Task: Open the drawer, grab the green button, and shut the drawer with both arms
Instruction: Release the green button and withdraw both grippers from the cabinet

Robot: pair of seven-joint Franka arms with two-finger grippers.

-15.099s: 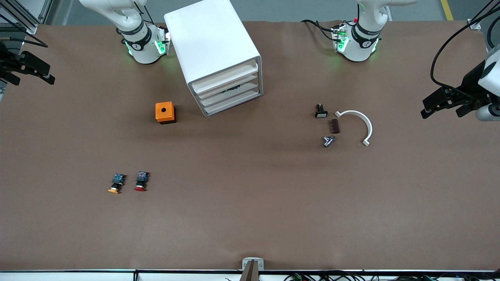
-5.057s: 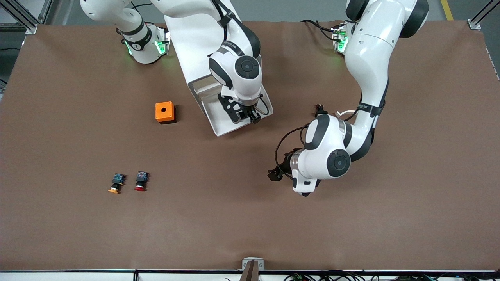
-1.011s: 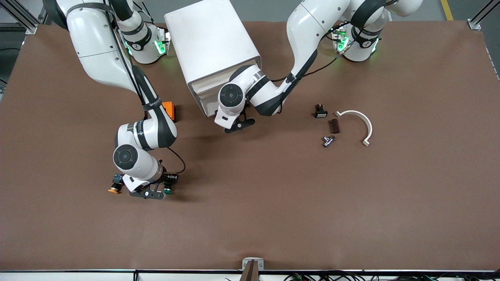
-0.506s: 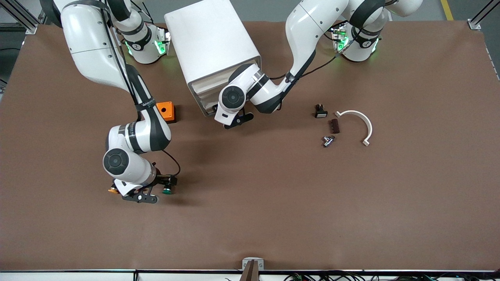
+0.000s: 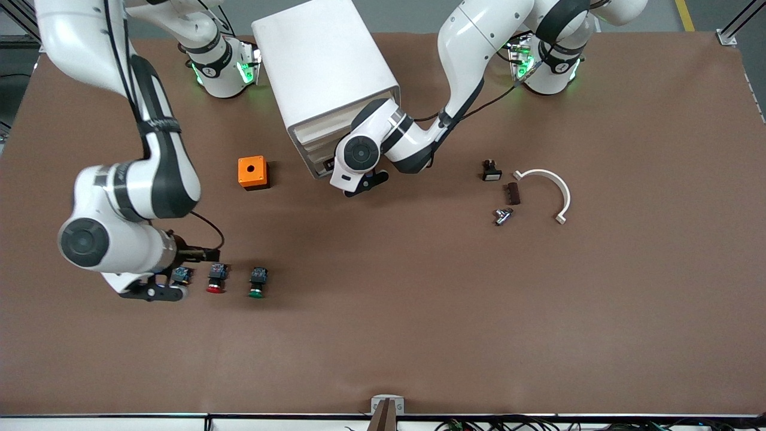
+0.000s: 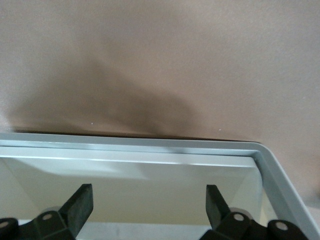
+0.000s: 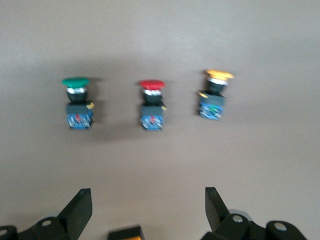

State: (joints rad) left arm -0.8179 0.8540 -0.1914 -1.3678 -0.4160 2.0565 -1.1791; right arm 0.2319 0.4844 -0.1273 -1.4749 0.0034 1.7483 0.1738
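Now released, the green-capped button (image 5: 258, 282) lies on the table beside the red-capped button (image 5: 216, 279); the right gripper (image 5: 157, 293) has withdrawn, fingers apart. The left gripper (image 5: 359, 182), fingers spread, meets the smooth white drawer (image 5: 311, 157).

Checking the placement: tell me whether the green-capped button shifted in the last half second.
No. The green-capped button lies in the same spot beside the red-capped button; only the right gripper moved off it.

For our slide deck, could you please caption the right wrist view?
Open right tool above green button, red button and orange button.
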